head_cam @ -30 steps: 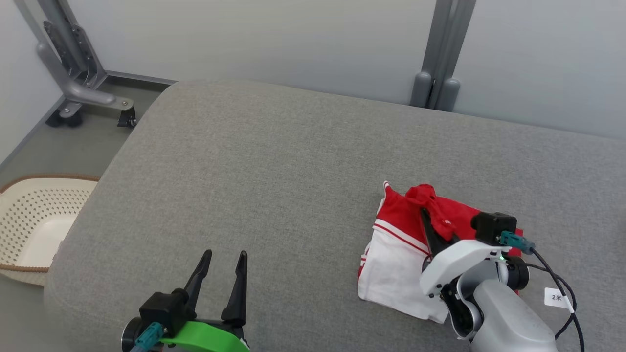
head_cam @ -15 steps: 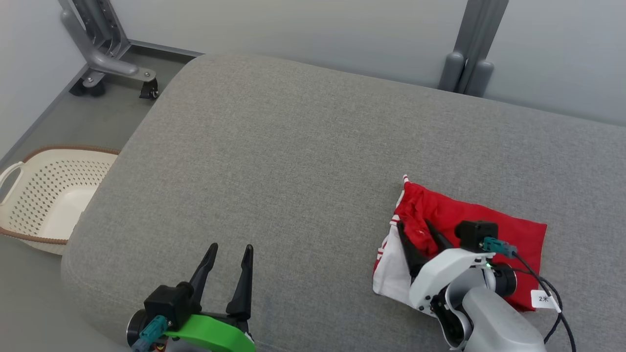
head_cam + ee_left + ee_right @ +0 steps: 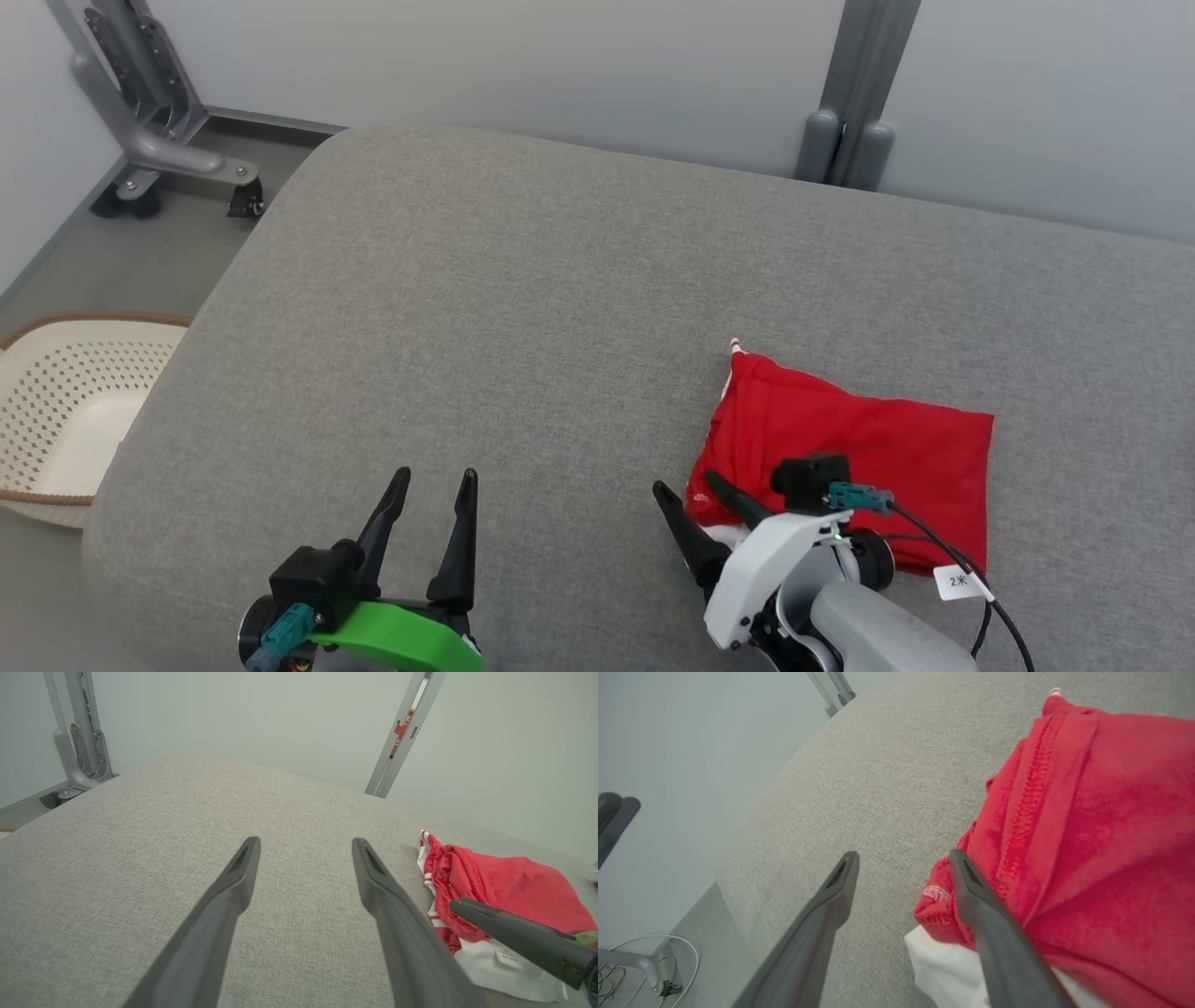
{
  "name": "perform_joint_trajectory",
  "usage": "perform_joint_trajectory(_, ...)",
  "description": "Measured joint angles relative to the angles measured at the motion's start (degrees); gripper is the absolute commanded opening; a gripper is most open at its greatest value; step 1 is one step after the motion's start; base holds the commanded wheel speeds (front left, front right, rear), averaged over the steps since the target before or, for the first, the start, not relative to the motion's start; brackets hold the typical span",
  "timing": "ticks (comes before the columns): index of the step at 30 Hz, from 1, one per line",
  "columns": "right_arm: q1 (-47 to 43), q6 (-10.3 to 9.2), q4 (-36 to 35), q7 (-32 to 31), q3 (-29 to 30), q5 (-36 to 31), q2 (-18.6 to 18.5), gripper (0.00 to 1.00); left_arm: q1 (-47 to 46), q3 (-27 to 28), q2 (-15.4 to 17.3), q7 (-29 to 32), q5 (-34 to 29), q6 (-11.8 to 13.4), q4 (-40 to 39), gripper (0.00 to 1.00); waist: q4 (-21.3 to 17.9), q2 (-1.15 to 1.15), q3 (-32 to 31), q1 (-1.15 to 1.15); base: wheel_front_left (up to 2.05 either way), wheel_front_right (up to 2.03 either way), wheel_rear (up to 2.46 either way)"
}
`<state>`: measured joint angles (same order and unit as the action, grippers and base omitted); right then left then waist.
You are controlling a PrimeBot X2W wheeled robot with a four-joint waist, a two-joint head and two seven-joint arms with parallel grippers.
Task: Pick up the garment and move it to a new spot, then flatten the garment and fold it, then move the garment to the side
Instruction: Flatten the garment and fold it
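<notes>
The folded red garment lies at the right of the grey surface, the spread right hand at its left edge, where a finger may snag the top layer and undo the fold; the spread left hand hangs well apart

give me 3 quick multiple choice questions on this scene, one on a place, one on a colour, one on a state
1. Where is the garment?
A) at the far left edge of the cushion
B) on the cushion's right part, by the right gripper
C) lifted in the air

2. What colour is its top layer?
A) blue
B) red
C) green

3. How are the right gripper's fingers?
A) shut on the garment
B) shut on nothing
C) spread open

1 B: it lies flat beside that gripper.
2 B: red cloth covers a white layer.
3 C: the right wrist view shows a wide gap between them.
</notes>
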<state>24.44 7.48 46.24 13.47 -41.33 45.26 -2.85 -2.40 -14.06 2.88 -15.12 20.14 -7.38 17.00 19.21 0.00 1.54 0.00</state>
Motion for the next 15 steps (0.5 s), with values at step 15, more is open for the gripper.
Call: perform_joint_trajectory(15, 1.87, 0.01, -9.73, 1.53, 11.82, -13.37, -2.02, 1.0, 0.64, 3.58, -0.05, 0.0, -0.64, 0.0, -5.32, 1.0, -9.02, 0.0, -2.81, 0.0, 0.0, 0.0, 0.0)
